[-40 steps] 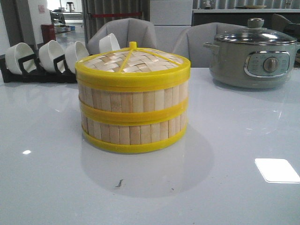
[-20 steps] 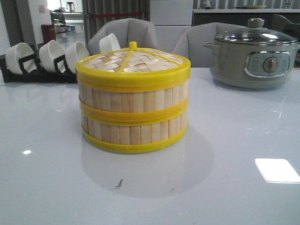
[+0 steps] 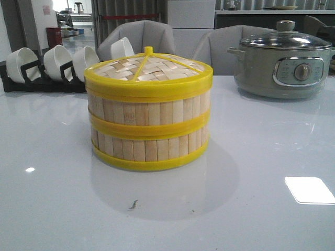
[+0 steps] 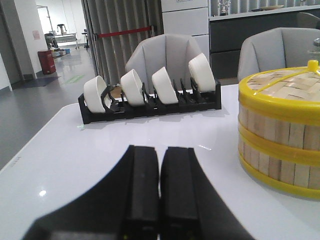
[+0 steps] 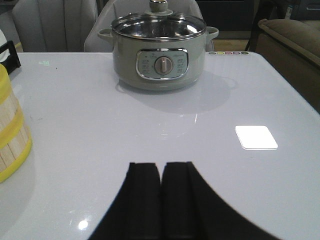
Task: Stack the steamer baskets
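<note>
On the glossy white table (image 3: 63,209) the steamer baskets (image 3: 148,123) are sitting mid-table as a finished two-tier stack under a woven lid (image 3: 148,67), the left gripper (image 4: 160,192) and right gripper (image 5: 160,197) are resting pressed together and empty, well apart from it, so nothing seems to be calling for another move.

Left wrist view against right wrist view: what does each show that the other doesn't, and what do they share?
Only the left wrist view shows the whole black rack of white bowls, the woven lid on the stacked steamer baskets, and the shut left gripper. Only the right wrist view shows the dial of the electric pot and the shut right gripper. Both show the steamer baskets and the white table.
</note>
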You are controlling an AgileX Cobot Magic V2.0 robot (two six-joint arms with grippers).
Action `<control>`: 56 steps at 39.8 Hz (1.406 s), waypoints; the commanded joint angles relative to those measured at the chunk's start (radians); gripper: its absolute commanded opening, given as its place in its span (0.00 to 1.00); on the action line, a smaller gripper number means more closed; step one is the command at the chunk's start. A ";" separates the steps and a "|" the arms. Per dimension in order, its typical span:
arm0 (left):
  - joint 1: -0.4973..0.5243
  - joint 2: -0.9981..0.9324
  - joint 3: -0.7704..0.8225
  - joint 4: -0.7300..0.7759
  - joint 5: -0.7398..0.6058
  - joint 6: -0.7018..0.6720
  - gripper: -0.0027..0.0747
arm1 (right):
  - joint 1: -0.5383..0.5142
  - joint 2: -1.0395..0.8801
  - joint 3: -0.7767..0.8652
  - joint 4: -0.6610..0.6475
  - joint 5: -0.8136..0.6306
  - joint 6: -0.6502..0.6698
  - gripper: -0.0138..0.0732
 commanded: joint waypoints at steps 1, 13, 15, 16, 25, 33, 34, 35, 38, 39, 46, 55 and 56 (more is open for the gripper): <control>0.001 -0.015 0.001 0.000 -0.089 0.000 0.14 | -0.006 0.009 -0.031 -0.008 -0.085 -0.008 0.23; 0.001 -0.015 0.001 0.000 -0.089 0.000 0.14 | -0.006 0.009 -0.031 -0.009 -0.090 -0.008 0.23; 0.001 -0.015 0.001 0.000 -0.089 0.000 0.14 | -0.006 0.005 -0.031 -0.011 -0.106 -0.008 0.23; 0.001 -0.015 0.001 0.000 -0.089 0.000 0.14 | -0.006 0.000 -0.031 -0.011 -0.111 -0.008 0.23; 0.001 -0.015 0.001 0.000 -0.089 0.000 0.14 | -0.004 -0.073 0.026 0.022 -0.116 0.015 0.23; 0.001 -0.015 0.001 0.000 -0.089 0.000 0.14 | -0.002 -0.186 0.178 0.021 -0.153 0.015 0.23; 0.001 -0.015 0.001 0.000 -0.089 0.000 0.14 | -0.002 -0.200 0.196 0.021 -0.156 0.015 0.23; 0.001 -0.015 0.001 0.000 -0.089 0.000 0.14 | -0.002 -0.220 0.213 0.021 -0.159 0.015 0.23; 0.001 -0.015 0.001 0.000 -0.089 0.000 0.14 | -0.001 -0.245 0.246 0.021 -0.167 0.015 0.23; 0.001 -0.015 0.001 0.000 -0.089 0.000 0.14 | -0.001 -0.241 0.243 0.021 -0.148 0.015 0.23; 0.001 -0.013 0.001 0.000 -0.089 0.000 0.14 | -0.001 -0.242 0.243 0.021 -0.150 0.008 0.23; 0.001 -0.013 0.001 0.000 -0.089 0.000 0.14 | -0.001 -0.242 0.243 0.018 -0.172 0.007 0.23; 0.001 -0.013 0.001 0.000 -0.089 0.000 0.14 | -0.001 -0.242 0.243 0.017 -0.175 0.007 0.23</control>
